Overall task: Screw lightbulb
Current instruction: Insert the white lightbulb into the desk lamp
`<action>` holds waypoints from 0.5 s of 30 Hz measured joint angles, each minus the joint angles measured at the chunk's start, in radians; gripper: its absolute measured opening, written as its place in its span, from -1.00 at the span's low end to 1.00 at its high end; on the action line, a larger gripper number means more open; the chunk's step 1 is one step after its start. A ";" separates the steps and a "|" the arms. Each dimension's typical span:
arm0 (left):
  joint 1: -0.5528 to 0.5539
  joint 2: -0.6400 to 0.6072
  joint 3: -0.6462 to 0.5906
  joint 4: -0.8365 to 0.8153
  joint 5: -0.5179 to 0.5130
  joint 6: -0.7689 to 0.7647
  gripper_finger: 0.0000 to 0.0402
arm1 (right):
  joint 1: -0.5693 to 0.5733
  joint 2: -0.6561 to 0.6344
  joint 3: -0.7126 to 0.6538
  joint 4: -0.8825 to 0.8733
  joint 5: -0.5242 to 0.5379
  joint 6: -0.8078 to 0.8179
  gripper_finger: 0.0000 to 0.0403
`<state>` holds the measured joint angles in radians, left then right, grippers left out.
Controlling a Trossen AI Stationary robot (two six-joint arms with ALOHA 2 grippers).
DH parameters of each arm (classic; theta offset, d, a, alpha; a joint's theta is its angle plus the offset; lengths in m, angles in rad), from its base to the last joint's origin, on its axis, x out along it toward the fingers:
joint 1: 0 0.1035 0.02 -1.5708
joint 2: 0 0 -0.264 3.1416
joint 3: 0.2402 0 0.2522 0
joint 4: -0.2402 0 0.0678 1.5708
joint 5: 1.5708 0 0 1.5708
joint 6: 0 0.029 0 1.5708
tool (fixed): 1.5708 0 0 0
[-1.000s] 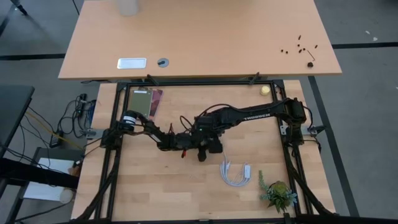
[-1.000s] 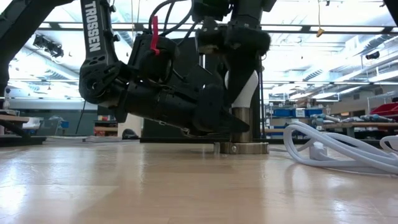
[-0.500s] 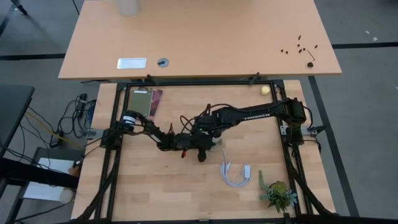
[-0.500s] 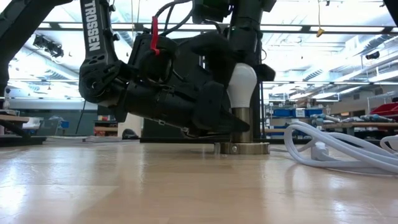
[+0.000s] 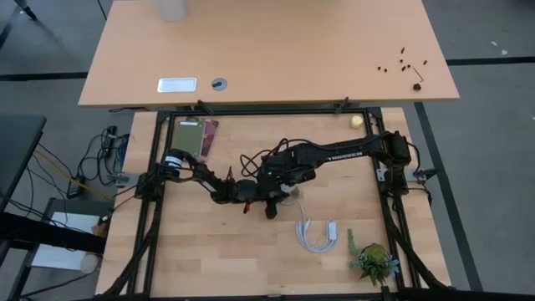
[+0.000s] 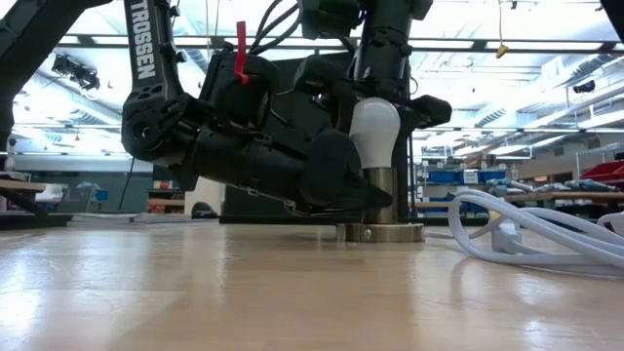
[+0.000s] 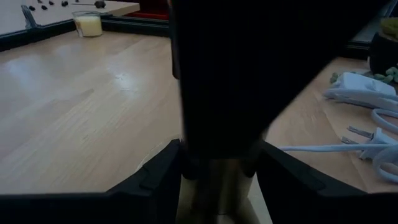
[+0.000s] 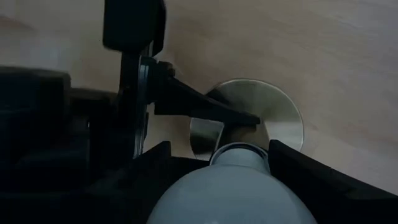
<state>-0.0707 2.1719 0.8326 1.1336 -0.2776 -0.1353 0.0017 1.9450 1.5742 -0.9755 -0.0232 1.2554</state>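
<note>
The lightbulb stands upright in the metal socket near the centre of the worktop. The right claw reaches down from above and pinches the bulb's glass between its fingers, placed for turning it about its axis. The left claw lies low and clamps the socket stem, judged to keep the base from turning. The white cable lies just beside.
</note>
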 joint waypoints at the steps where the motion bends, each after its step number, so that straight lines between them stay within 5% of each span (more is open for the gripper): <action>1: 0.001 0.000 0.000 0.000 0.000 0.009 -0.07 | -0.002 0.000 0.000 0.001 -0.007 -0.023 0.38; 15: 0.012 0.000 0.001 -0.002 -0.024 0.027 -0.07 | -0.031 0.004 0.074 -0.113 -0.014 -0.418 0.74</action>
<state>-0.0586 2.1719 0.8333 1.1320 -0.3017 -0.1085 -0.0296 1.9491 1.6485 -1.0881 -0.0374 0.8378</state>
